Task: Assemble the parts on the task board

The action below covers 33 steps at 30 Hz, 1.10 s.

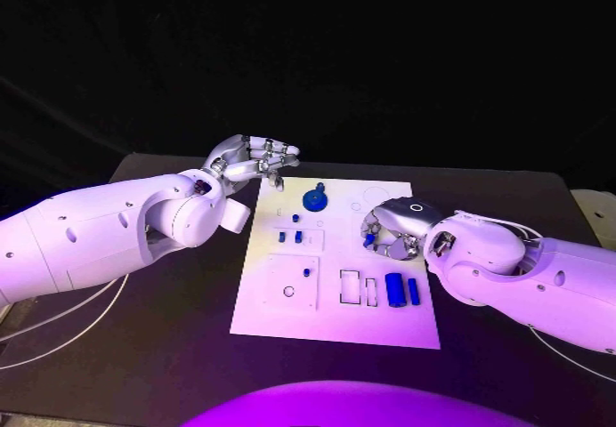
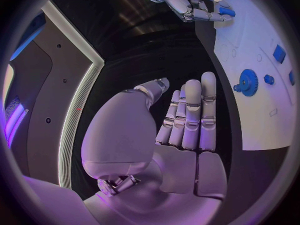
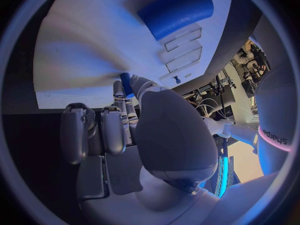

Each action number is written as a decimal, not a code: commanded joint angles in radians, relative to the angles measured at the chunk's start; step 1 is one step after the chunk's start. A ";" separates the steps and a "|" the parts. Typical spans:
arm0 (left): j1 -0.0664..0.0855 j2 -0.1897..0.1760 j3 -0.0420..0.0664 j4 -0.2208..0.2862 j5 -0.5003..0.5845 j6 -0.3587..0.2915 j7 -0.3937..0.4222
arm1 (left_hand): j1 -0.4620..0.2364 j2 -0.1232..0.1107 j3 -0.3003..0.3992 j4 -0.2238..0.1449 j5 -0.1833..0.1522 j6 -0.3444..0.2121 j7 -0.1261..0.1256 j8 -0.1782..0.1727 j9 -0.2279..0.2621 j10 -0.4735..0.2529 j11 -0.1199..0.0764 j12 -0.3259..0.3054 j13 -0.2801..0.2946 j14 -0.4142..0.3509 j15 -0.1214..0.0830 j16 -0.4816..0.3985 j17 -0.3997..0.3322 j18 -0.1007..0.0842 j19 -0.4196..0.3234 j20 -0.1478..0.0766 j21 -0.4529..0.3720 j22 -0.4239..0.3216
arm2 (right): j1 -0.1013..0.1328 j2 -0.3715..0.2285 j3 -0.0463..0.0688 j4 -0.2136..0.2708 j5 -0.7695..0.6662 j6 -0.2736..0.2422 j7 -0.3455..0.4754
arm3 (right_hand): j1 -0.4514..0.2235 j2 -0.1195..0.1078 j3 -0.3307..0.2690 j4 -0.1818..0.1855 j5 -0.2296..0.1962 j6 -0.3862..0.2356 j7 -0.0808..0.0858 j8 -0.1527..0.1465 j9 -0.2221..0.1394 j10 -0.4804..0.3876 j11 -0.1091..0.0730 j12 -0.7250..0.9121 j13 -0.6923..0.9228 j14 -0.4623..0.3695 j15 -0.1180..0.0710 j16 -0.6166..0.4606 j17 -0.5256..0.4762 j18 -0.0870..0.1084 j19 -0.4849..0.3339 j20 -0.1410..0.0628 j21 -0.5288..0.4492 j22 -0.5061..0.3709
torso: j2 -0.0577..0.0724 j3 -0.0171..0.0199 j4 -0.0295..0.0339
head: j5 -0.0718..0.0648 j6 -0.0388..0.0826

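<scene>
The white task board (image 1: 336,313) lies in the middle of the black table. My right hand (image 1: 395,231) hovers over its right middle and pinches a small blue part (image 1: 369,238) between thumb and fingers; the same blue part (image 3: 126,83) sticks out at the fingertips (image 3: 119,92), just above the task board (image 3: 87,50). My left hand (image 1: 255,160) hangs by the board's far left corner with nothing in it, its fingers (image 2: 190,115) held side by side. A blue gear (image 1: 317,196) sits at the board's far middle, seen also as the gear (image 2: 247,82).
Small blue pegs (image 1: 290,237) stand left of centre on the board. Two blue blocks (image 1: 401,290) lie by its near right, next to empty rectangular recesses (image 1: 352,286). The wider blue block (image 3: 175,11) lies nearer me than my right hand. Black table (image 1: 167,338) surrounds the board.
</scene>
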 commanded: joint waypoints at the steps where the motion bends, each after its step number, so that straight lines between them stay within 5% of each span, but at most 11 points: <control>1: 0.001 0.001 0.001 0.001 -0.003 0.002 0.004 | 0.008 0.003 -0.001 -0.005 0.004 -0.008 0.003 -0.005 -0.001 -0.007 0.002 0.007 0.001 -0.007 0.000 -0.005 -0.002 0.015 -0.006 0.000 -0.005 -0.001 | -0.001 0.001 0.000 0.000 -0.015 0.020 0.004 | 0.008 -0.002 0.019 -0.005 -0.007 0.016 -0.001 0.010 0.003 0.019 -0.003 -0.005 -0.001 0.029 -0.007 0.009 0.005 -0.012 0.043 -0.009 0.013 0.194 | 0.000 -0.0004 0.0000 | -0.001 0.000; 4: 0.001 0.001 0.001 0.001 -0.003 0.001 0.004 | 0.008 0.003 -0.001 -0.005 0.004 -0.008 0.003 -0.005 -0.001 -0.007 0.002 0.007 0.001 -0.007 0.000 -0.005 -0.002 0.015 -0.006 0.000 -0.005 -0.001 | -0.001 0.000 0.000 -0.001 -0.018 0.018 0.003 | 0.015 0.001 0.043 -0.017 -0.017 0.032 -0.005 0.017 0.008 0.038 -0.008 -0.008 0.000 0.031 -0.011 0.011 0.008 -0.015 0.048 -0.014 0.026 0.199 | 0.000 -0.0001 0.0002 | -0.002 -0.001; 5: 0.001 0.001 0.001 0.001 -0.003 0.001 0.004 | 0.008 0.003 -0.001 -0.005 0.004 -0.008 0.003 -0.005 -0.001 -0.007 0.002 0.007 0.001 -0.007 0.000 -0.005 -0.002 0.015 -0.006 0.000 -0.005 -0.001 | -0.002 0.000 0.000 -0.001 -0.019 0.015 0.003 | 0.018 0.006 0.075 -0.028 -0.081 0.039 -0.007 0.020 0.011 0.051 -0.011 -0.018 0.000 0.034 -0.014 0.013 0.010 -0.016 0.050 -0.017 0.033 0.202 | 0.000 -0.0001 0.0001 | -0.003 -0.001; 18: 0.001 0.002 0.001 -0.001 -0.003 -0.001 0.003 | 0.008 0.003 0.000 -0.005 0.004 -0.009 0.003 -0.005 -0.001 -0.009 0.002 0.007 0.001 -0.007 0.000 -0.005 -0.002 0.015 -0.006 0.000 -0.005 -0.001 | -0.005 -0.019 0.002 0.031 -0.009 -0.097 0.017 | 0.003 0.011 0.133 -0.064 -0.079 0.077 -0.022 0.047 0.032 0.103 -0.027 -0.027 0.011 0.040 -0.029 0.020 0.024 -0.024 0.064 -0.026 0.075 0.218 | 0.000 0.0008 0.0008 | -0.003 -0.001; 28: 0.001 0.006 0.001 -0.005 -0.003 0.001 0.002 | 0.009 0.004 0.000 -0.006 0.004 -0.010 0.003 -0.005 -0.002 -0.010 0.003 0.008 0.001 -0.008 0.001 -0.005 -0.002 0.015 -0.006 0.000 -0.006 -0.002 | 0.008 -0.082 0.020 0.159 0.023 -0.126 0.007 | -0.002 0.007 0.139 -0.072 -0.077 0.077 -0.022 0.049 0.036 0.106 -0.027 -0.033 0.012 0.040 -0.029 0.020 0.024 -0.025 0.065 -0.027 0.078 0.219 | -0.001 -0.0003 -0.0009 | 0.002 -0.002; 33: 0.001 0.011 0.001 -0.010 -0.003 0.004 0.003 | 0.009 0.005 0.000 -0.006 0.004 -0.010 0.003 -0.005 -0.002 -0.010 0.003 0.008 0.001 -0.008 0.001 -0.005 -0.002 0.015 -0.006 0.000 -0.006 -0.002 | 0.006 -0.059 0.024 0.224 0.041 -0.138 0.012 | -0.005 0.004 0.144 -0.079 -0.074 0.077 -0.021 0.051 0.038 0.109 -0.028 -0.037 0.014 0.040 -0.030 0.018 0.021 -0.025 0.065 -0.028 0.078 0.220 | -0.002 0.0002 -0.0016 | 0.007 -0.002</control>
